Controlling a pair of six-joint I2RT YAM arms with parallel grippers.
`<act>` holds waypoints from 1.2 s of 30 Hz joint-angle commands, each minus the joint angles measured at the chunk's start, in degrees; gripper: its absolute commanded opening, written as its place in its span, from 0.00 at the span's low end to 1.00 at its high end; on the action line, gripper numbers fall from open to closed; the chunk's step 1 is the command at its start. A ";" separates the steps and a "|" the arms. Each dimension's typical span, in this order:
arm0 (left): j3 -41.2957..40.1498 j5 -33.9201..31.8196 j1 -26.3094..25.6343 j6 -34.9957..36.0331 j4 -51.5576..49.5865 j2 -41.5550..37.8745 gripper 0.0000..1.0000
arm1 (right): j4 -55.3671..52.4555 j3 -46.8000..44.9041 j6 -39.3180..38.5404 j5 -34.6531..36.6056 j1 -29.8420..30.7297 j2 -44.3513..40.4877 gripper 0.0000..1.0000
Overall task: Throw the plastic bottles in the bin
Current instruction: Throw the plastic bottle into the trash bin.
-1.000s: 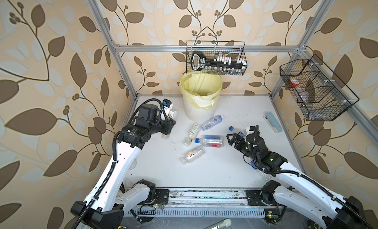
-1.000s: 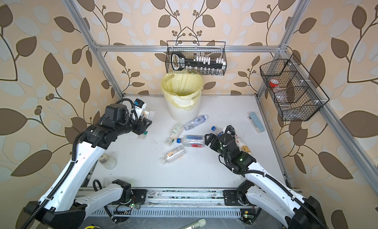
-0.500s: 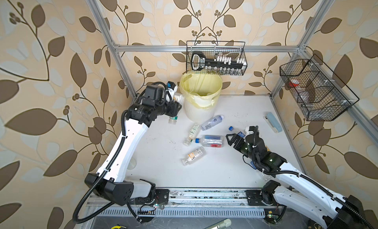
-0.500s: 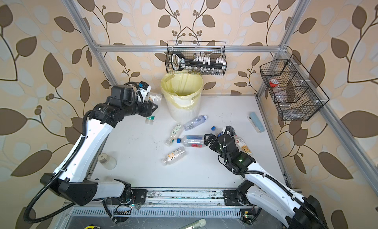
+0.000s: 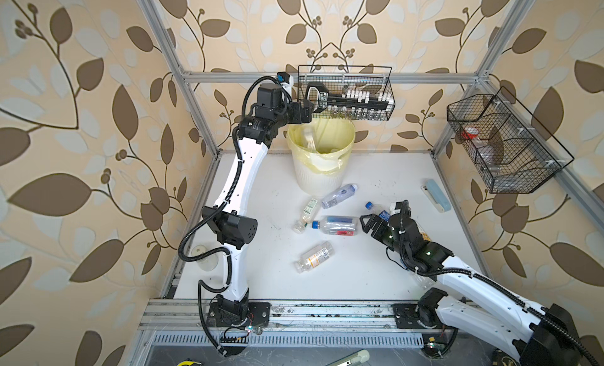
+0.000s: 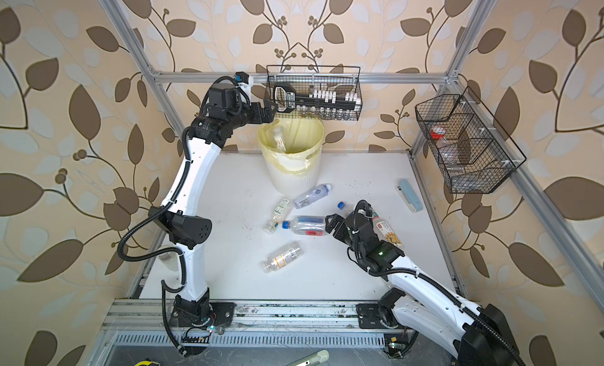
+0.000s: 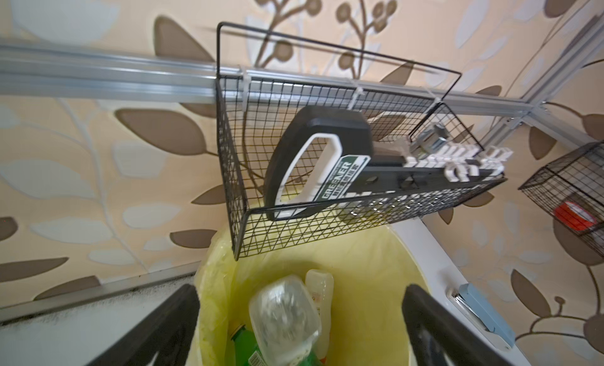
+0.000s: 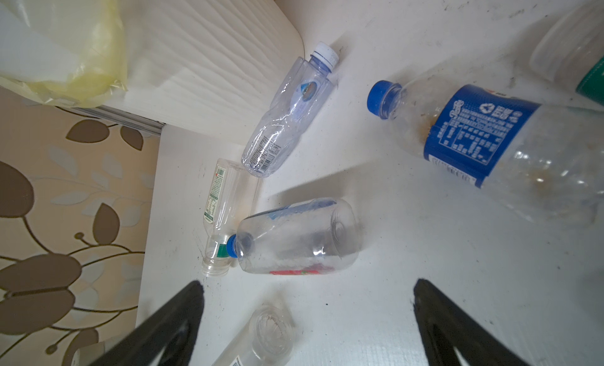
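In both top views the round, cream-white ribbed bin [image 5: 313, 181], lined with a translucent yellow bag, stands at the back of the white table [image 5: 359, 276]. A clear bottle [image 5: 309, 139], blurred, shows within its mouth, seemingly loose below the left gripper [image 5: 305, 114], whose jaws stand spread and empty over the rim. Above the bin hangs a black wire basket [image 5: 387, 111] holding a long black tool [image 5: 330, 98] with white clips and a row of small glass vials. A side wire basket [image 5: 516, 181] has three compartments, with a red-lidded item in one. On the table a blue-tinted bottle [image 5: 340, 195] lies near the bin's foot, with a green-labelled bottle [image 5: 308, 210], a blue-capped bottle [image 5: 335, 224] and an orange-labelled bottle [image 5: 314, 257] farther out, all on their sides. The right gripper [image 5: 365, 224] hangs low just beside the blue-capped bottle's base, jaws wide, holding nothing. A pale blue block [image 5: 436, 194] lies toward the table's edge. The left wrist view looks into the bag: the clear bottle, its thin wall crumpled, lies over a green bottle [image 7: 243, 343], with a pale bottle [image 7: 322, 289] behind it, framed by the parted black fingers [image 7: 176, 322]. The right wrist view shows the bin's fine vertical ribs, creased thin plastic on the blue-tinted bottle, and a blue-wrapped bottle [image 8: 483, 135] with a blue cap lying nearby.
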 commanded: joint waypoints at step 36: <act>-69.02 5.86 0.39 17.85 3.70 -49.60 0.99 | -12.01 12.78 -4.98 1.94 1.90 8.44 1.00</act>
